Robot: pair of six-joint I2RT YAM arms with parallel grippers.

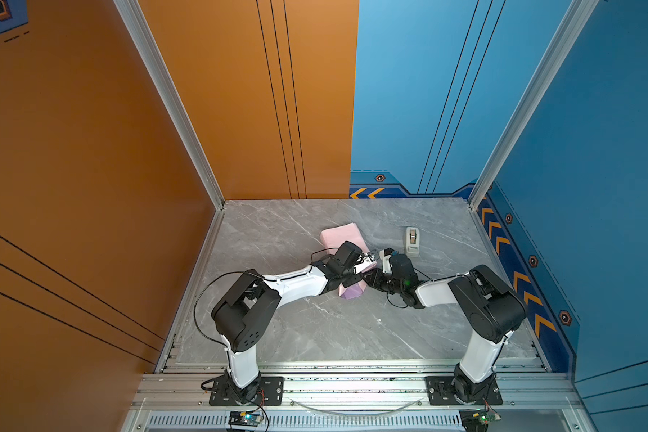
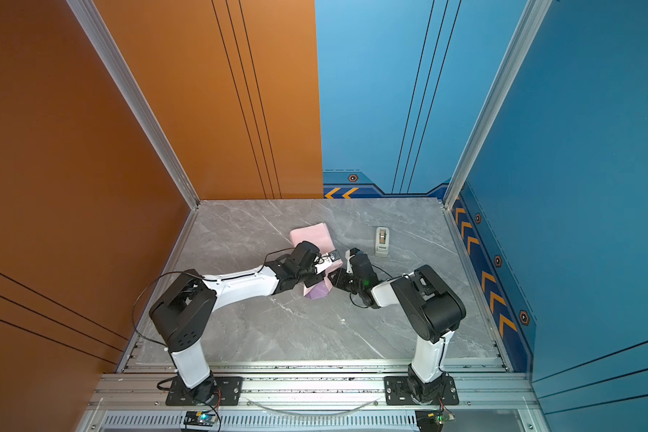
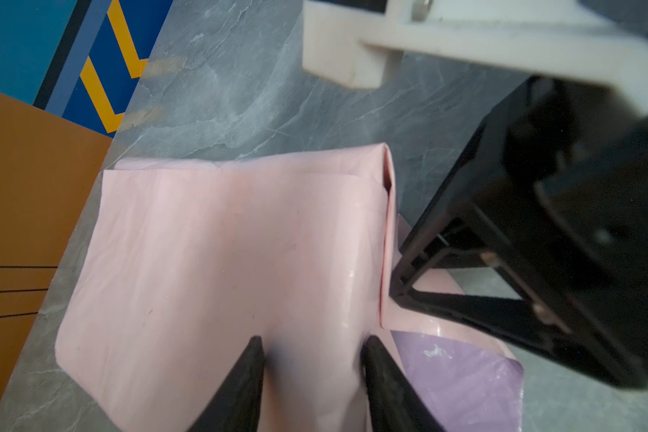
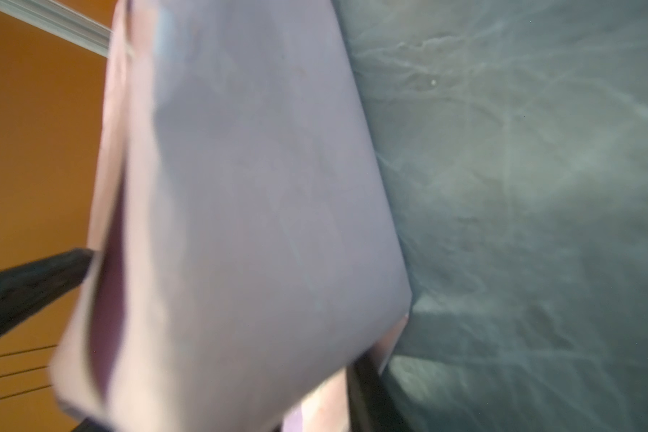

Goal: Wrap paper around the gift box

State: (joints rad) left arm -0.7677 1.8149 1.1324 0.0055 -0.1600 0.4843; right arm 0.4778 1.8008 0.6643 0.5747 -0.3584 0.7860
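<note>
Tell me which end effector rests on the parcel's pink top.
The left end effector: its black fingertips rest on the thin pale pink paper, while the right end effector straddles the paper's lilac flap.

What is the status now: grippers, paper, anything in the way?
Left gripper fingers apart, resting on pink paper. Right gripper at lilac flap, grip unclear. Gift box hidden under paper. Tape dispenser stands aside.

Paper (image 3: 221, 243): thin creased sheet, pale pink face matt, lilac face faintly glossy. Worktop (image 1: 315, 329) beneath paper: smooth grey veined stone-look slab. Tape dispenser (image 1: 412, 241) near paper: beige plastic. Left hand (image 3: 314, 339) fingers (image 3: 240, 385): matt black plastic.
</note>
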